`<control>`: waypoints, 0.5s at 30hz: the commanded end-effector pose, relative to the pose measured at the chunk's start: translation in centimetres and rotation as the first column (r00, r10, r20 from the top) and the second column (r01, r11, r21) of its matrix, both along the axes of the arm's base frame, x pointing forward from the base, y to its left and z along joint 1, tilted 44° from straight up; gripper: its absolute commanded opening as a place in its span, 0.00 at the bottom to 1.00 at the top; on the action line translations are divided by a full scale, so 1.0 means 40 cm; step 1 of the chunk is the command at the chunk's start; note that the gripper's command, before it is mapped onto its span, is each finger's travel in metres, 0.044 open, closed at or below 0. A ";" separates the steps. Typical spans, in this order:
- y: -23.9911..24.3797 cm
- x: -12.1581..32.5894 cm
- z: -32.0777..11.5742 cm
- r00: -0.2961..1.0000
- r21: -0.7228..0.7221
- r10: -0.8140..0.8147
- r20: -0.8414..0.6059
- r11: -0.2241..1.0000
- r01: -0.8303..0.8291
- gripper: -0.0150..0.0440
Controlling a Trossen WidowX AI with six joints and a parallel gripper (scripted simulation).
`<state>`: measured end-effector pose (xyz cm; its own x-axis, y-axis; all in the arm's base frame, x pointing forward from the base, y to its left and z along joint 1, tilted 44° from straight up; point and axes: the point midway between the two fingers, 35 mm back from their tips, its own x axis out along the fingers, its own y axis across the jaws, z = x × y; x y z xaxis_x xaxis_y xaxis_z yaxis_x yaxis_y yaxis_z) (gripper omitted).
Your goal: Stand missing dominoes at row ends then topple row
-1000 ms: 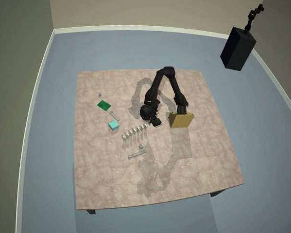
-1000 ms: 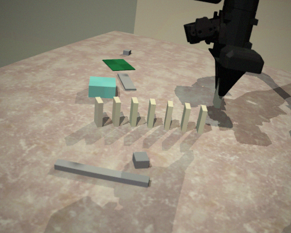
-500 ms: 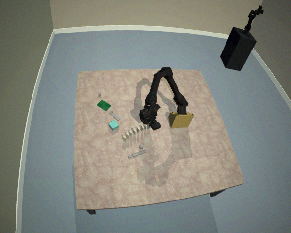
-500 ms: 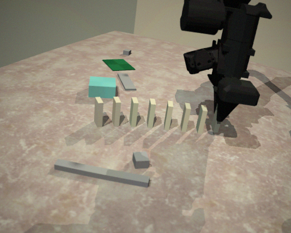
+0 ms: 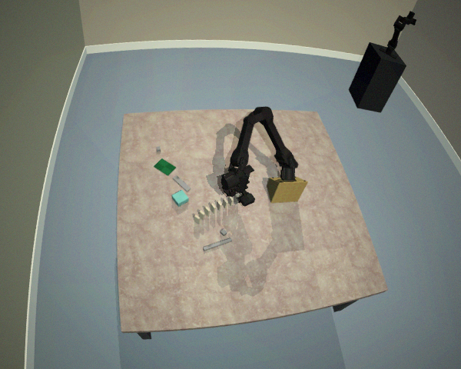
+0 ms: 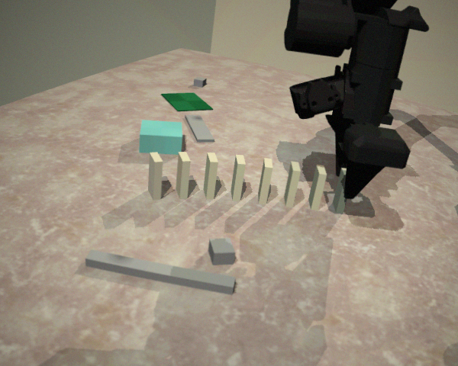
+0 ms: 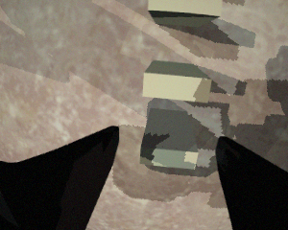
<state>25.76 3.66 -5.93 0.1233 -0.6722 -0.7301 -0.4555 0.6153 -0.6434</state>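
Several cream dominoes [image 5: 213,207] [image 6: 237,179] [image 7: 177,86] stand upright in an evenly spaced row. At its right end in the exterior view, one more domino [image 6: 340,197] [image 7: 175,159] stands upright in the arm's shadow, in line with the row and at about the same spacing. My gripper [image 6: 343,185] [image 7: 168,139] is open around this end domino, low at the table. In the wrist view a gap shows between the domino and each finger. In the top view the fingertips and the end domino are mostly hidden by the arm.
A teal block [image 5: 180,197] [image 6: 160,137], a flat grey bar [image 6: 199,128] and a green mat [image 5: 164,167] [image 6: 186,101] lie behind the row. A small grey block [image 6: 221,251] and a long grey bar [image 5: 217,244] [image 6: 160,271] lie in front. Another small grey block [image 6: 199,81] lies far back.
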 end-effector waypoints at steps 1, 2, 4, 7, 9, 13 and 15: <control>-0.004 -0.004 -0.001 1.000 -0.006 0.004 -0.005 1.000 -0.004 0.88; -0.004 -0.004 -0.001 1.000 -0.006 0.004 -0.005 1.000 -0.004 0.93; -0.004 -0.004 -0.001 1.000 -0.006 0.004 -0.005 1.000 -0.004 1.00; -0.001 -0.003 0.001 1.000 -0.006 0.004 -0.005 1.000 -0.004 1.00; 0.020 -0.001 0.017 1.000 -0.002 0.003 0.001 1.000 -0.003 1.00; 0.120 -0.004 0.106 1.000 0.014 -0.001 0.021 1.000 0.000 1.00; 0.173 -0.017 0.166 1.000 0.014 -0.001 0.017 1.000 0.001 1.00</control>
<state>25.19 6.97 -2.98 0.1156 -0.6795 -0.7245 -0.4625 0.6087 -0.6447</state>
